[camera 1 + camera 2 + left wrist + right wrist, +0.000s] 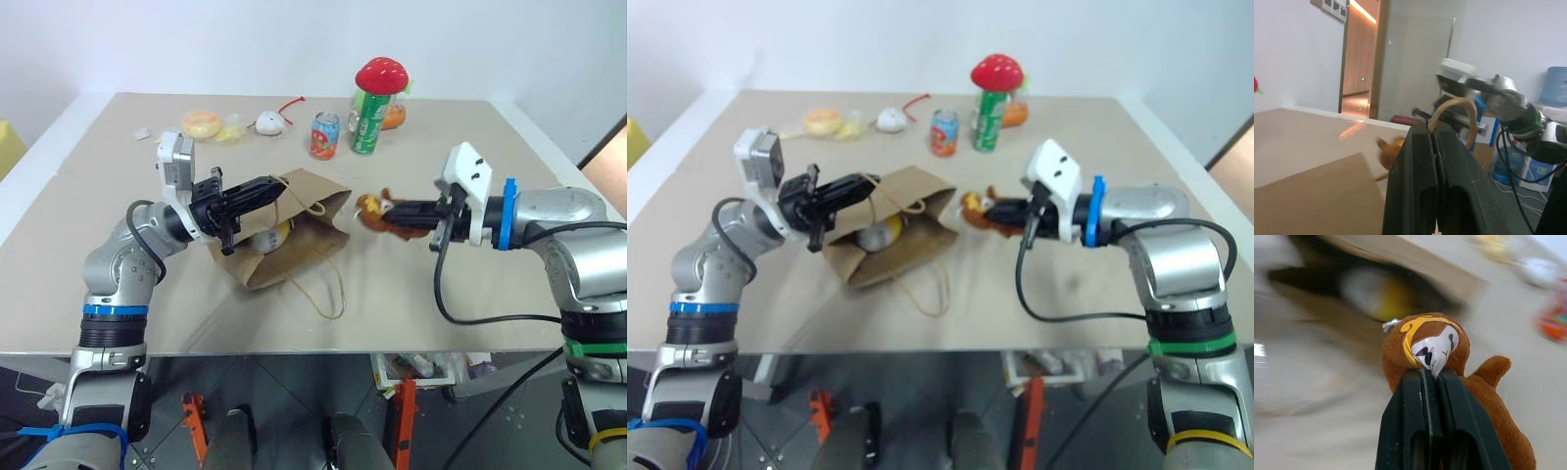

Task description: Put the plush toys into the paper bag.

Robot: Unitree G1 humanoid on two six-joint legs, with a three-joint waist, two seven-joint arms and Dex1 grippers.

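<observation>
With the white-and-yellow plush toy [266,238] already inside the paper bag [284,233] lying on the tabletop [470,294], my left fingers [263,191] pinch its handle, holding the mouth open, while my right fingers [407,217], clamped on the brown plush toy [377,211], have open room just beside the mouth.

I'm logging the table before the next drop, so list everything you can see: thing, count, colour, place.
paper bag: 1, brown, lying at mid table, mouth toward the right gripper
white plush toy: 1, white and yellow, inside the bag
brown plush toy: 1, brown, held just off the bag's mouth
cans: 2, one red, one green, far side of the table
red mushroom: 1, red, on top of the green can
white round thing: 1, white with red cord, far side
bun-like item: 1, yellow-orange, far left
left gripper: black, shut on the bag's handle
right gripper: black, shut on the brown plush toy
</observation>
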